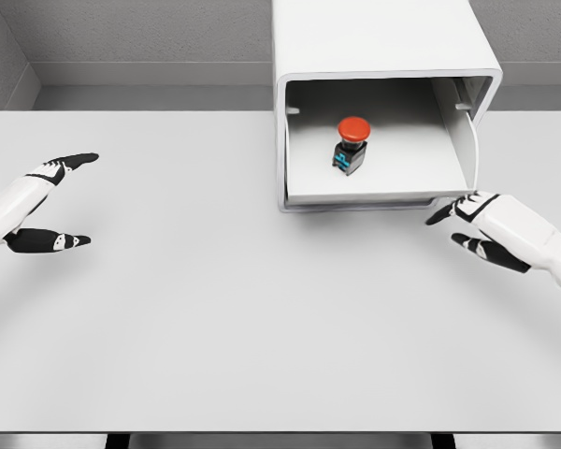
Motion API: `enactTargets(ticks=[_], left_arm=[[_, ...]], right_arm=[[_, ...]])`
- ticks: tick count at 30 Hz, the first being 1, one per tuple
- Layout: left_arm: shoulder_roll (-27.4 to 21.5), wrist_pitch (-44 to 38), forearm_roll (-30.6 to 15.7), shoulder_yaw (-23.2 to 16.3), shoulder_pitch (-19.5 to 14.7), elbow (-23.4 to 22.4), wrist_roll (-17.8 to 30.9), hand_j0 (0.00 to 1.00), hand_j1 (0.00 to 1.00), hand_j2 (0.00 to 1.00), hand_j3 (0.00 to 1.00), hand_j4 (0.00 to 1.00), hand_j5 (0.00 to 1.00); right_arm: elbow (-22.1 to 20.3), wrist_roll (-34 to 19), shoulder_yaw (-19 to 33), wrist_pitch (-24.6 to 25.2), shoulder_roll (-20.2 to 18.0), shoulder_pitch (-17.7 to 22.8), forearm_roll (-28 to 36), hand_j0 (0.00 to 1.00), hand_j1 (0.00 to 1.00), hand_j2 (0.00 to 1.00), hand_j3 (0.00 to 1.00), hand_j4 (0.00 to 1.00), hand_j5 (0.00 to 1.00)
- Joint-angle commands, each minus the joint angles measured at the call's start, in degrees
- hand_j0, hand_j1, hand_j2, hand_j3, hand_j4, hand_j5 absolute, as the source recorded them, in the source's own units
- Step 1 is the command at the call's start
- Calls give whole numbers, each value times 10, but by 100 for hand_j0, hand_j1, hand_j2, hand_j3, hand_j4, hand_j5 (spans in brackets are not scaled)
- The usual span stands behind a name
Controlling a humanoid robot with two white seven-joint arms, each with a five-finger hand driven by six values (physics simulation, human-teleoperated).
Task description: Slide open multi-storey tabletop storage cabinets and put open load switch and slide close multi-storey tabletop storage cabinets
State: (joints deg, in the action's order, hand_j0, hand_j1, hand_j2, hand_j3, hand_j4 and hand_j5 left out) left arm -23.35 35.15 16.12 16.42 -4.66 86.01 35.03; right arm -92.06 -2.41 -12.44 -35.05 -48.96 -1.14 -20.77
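Note:
A white tabletop storage cabinet [383, 42] stands at the back of the table, its drawer [374, 195] slid out toward me. Inside the drawer sits the load switch [351, 145], a dark body with a red round button on top, upright near the drawer's middle. My right hand [467, 224] hovers just off the drawer's front right corner, fingers spread and holding nothing; its fingertips are close to the drawer front, and contact is unclear. My left hand [61, 201] floats over the table's left side, far from the cabinet, fingers spread with nothing in them.
The white table [224, 318] stretches wide in front of the cabinet. Its front edge runs along the bottom of the view. A grey wall rises behind the table.

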Motion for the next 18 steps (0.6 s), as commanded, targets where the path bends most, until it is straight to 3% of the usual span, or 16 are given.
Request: enactTargets(ticks=[1, 5, 10, 15, 18], left_arm=[[0, -2, -5, 0, 2, 0, 0, 100, 100, 100, 100, 100, 100], [1, -2, -5, 0, 2, 0, 0, 100, 100, 100, 100, 100, 100], [1, -2, -5, 0, 2, 0, 0, 100, 100, 100, 100, 100, 100], [1, -2, -5, 0, 2, 0, 0, 100, 100, 100, 100, 100, 100], [1, -2, -5, 0, 2, 0, 0, 100, 100, 100, 100, 100, 100]], right_arm=[[1, 1, 2, 0, -3, 0, 7, 52, 52, 52, 52, 52, 52], [1, 2, 2, 0, -4, 4, 7, 52, 52, 52, 52, 52, 52], [0, 7, 3, 0, -7, 13, 7, 42, 42, 42, 42, 42, 42], [-9, 8, 4, 0, -7, 21, 10, 43, 43, 43, 43, 43, 43], [-55, 7, 4, 0, -3, 36, 11, 44, 44, 44, 44, 44, 44]])
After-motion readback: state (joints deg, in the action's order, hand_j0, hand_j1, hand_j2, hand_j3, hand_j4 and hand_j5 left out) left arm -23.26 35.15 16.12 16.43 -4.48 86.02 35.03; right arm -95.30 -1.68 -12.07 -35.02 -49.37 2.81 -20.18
